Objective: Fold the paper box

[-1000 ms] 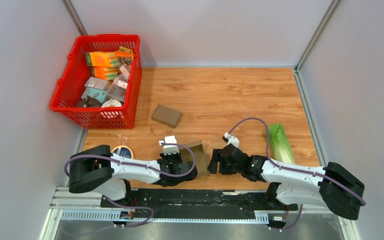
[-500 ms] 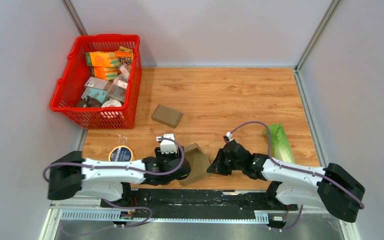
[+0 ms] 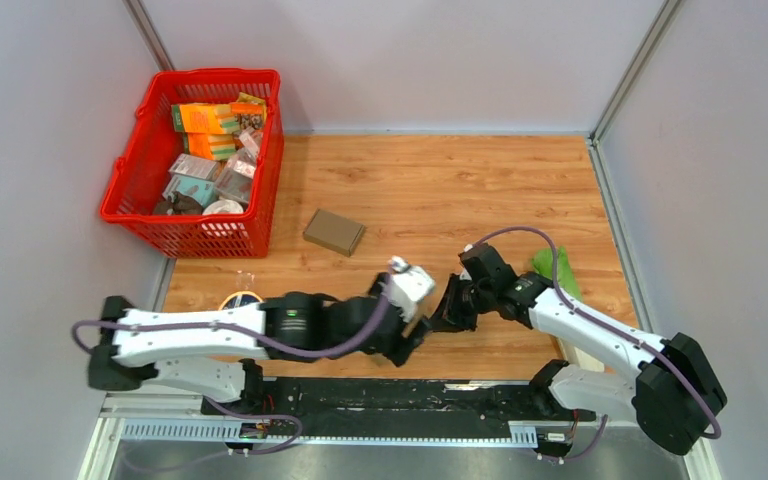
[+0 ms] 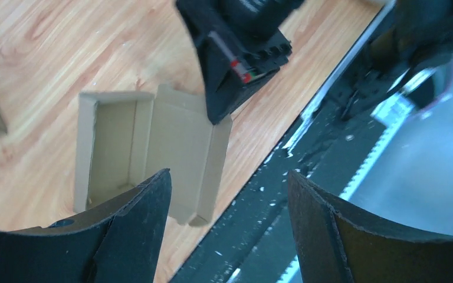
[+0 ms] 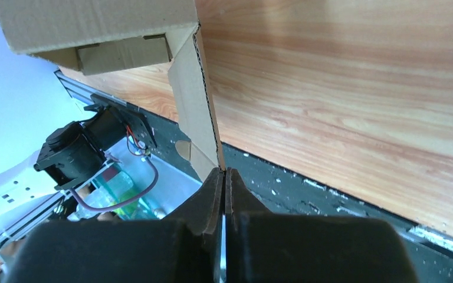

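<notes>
At the bottom of the top view, a black metal rail (image 3: 390,400) runs along the near edge of the wooden counter (image 3: 430,180). The white and black left arm (image 3: 190,335) reaches from the lower left toward the lower middle of the frame. The white and black right arm (image 3: 590,330) reaches there from the lower right, and the two wrists are just beside each other.

The jaws of the left arm are wide apart and hold nothing. In the left wrist view they stand at the bottom of the picture with only free space between them. The jaws of the right arm are pressed together on a thin flap of the brown half-folded paper box (image 4: 118,147). In the left wrist view this box is at the centre left, with its tray part open and one long flap spread flat, and the right jaws pinch its upper right corner. From above, the box is mostly hidden under the left wrist. I cannot tell if it touches the counter.

Further back, a round tin with a dark blue lid (image 3: 243,298) lies at the lower left, partly behind the left arm. A green leafy cabbage (image 3: 558,268) lies at the right, just beside the right arm. A small flat brown cardboard box (image 3: 334,231) lies in the middle. In the upper left, a red plastic basket (image 3: 200,238) is full of coloured packets (image 3: 205,120).
</notes>
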You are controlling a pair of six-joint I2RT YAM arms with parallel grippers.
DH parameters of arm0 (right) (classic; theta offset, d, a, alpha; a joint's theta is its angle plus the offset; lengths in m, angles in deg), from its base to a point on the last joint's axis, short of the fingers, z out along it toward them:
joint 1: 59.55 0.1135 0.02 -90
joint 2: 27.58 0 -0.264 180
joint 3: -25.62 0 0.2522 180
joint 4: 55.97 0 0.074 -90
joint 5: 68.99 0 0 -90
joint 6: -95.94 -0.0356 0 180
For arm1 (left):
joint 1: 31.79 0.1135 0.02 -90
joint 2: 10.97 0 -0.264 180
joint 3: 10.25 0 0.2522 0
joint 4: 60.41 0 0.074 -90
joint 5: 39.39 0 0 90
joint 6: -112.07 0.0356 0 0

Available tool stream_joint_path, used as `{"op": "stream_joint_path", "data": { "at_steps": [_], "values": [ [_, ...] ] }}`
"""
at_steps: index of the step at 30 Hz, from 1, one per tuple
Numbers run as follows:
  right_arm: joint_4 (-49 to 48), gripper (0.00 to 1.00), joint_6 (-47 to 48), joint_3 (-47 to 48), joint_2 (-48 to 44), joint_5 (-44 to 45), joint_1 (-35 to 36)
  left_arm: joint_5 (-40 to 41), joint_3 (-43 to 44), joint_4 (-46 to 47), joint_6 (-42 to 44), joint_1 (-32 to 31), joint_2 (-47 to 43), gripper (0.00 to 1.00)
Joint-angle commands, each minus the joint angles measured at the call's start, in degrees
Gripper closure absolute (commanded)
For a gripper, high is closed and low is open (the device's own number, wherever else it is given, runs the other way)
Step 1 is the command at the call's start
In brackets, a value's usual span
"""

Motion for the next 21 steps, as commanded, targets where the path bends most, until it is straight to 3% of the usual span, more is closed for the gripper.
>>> {"op": "stream_joint_path", "data": {
  "at_steps": [1,9,15,18,21],
  "values": [
    [5.8,0.98,0.9,3.7,2.0,-8.7,-2.0,4.1,5.8,-8.8,17.5,-2.5,15.3,0.21],
    [5.7,0.96,-6.3,3.3,1.3,-12.8,-3.4,2.5,9.3,-6.4,21.9,-2.5,26.3,0.2],
    [6.9,0.98,-11.5,3.7,0.3,-13.1,-3.4,2.3,11.1,-6.7,21.9,-2.4,31.5,0.27],
    [6.6,0.99,-13.3,4.3,0.0,-13.7,-3.5,0.1,11.0,-5.3,22.6,-2.3,31.6,0.37],
    [8.2,0.93,-11.0,5.9,0.6,-13.7,-4.7,-1.6,11.4,-6.1,22.0,-0.9,32.1,0.71]
  ]
}}
